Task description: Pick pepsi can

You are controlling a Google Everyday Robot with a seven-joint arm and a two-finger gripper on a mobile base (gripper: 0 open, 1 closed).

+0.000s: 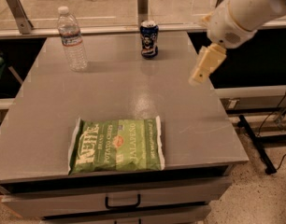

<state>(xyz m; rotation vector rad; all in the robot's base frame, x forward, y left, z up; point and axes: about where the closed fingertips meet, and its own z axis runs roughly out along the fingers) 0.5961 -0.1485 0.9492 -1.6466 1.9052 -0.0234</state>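
Camera view: a water bottle (72, 40) stands back-left on the grey table (189, 125), a green chip bag (117, 145) lies near the front, and the pepsi can (149, 39) stands upright at the back edge. My claw (206, 65) hangs right of the can, well apart from it. It is fully open.

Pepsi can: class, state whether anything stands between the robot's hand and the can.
Nothing visible does. The hand hangs above the right side of the table, to the right of the pepsi can. The water bottle stands left of the can; the Kettle chips bag lies near the front edge.
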